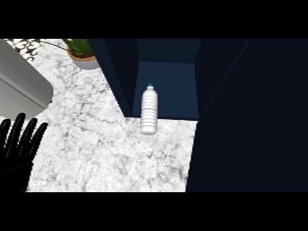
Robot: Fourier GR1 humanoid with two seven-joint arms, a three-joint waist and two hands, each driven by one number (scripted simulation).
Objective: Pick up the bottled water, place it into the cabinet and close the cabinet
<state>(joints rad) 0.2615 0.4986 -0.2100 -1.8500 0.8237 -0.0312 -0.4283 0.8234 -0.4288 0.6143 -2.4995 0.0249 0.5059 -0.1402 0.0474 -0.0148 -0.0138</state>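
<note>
White-grey marble covers the counter point(103, 153) in the head view, the only view given. The bottled water point(149, 110) is found near the middle, w/ its blue cap pointing to the cabinet point(171, 88) and its bottom on the marble, right at the cabinet's open mouth. It looks to be standing up, but that can't be told for sure. It is touched by no hand. It is not fully inside, so the job is judged to be at its start: pick up, put in, shut.

The big dark blue panel point(256, 117) at the right is prob. the door, swung wide so the bottle can be passed in.

The left hand point(13, 149) is seen at the lower left edge, fingers straight & up, nothing in it. It is at rest, well apart from the bottle. The right hand is not seen at all.

A plant pot point(84, 59) & a grey box point(9, 85) are set at the far left, out of the way.
</note>
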